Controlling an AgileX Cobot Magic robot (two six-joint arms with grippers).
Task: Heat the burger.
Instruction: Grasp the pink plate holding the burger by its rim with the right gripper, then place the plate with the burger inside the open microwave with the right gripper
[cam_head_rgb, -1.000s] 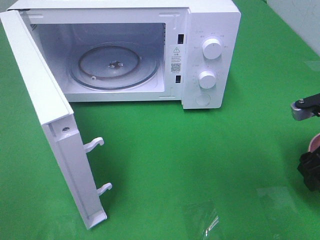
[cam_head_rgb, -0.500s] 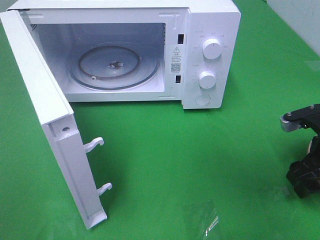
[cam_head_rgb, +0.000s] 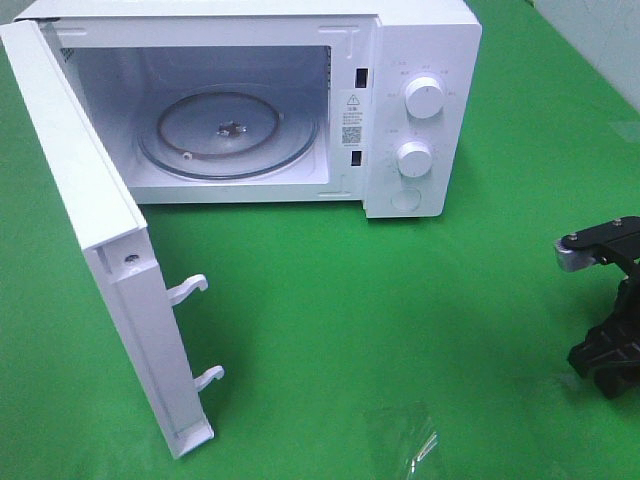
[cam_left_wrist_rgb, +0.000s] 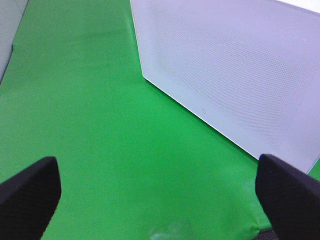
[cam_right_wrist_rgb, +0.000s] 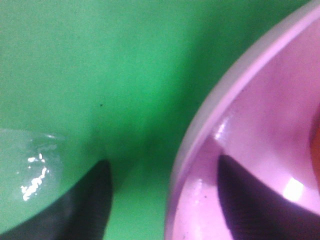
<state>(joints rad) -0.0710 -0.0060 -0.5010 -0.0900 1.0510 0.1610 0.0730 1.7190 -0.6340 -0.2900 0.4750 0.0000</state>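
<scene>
The microwave (cam_head_rgb: 420, 100) stood at the far side of the green surface (cam_head_rgb: 350, 300) with its door (cam_head_rgb: 90, 200) swung wide toward the near left, leaving the glass turntable (cam_head_rgb: 230, 135) bare and reachable, plainly so that food could go straight in. The burger (cam_right_wrist_rgb: 318, 150) showed only as an orange sliver at the edge of the right wrist view, apparently sitting on the pink plate (cam_right_wrist_rgb: 240, 90) at the far right of the scene, well apart from the oven. The right hand (cam_right_wrist_rgb: 165, 205) hung low at that plate with its fingers spread astride the rim, one outside over the cloth and one inside over the dish, green showing between finger and rim, so nothing was pinched yet; the aim seemed to be to carry plate and burger together. A scrap of clear film (cam_head_rgb: 410, 435) lay near. The left hand (cam_left_wrist_rgb: 160, 200) was spread wide and empty beside the door, out of the way
</scene>
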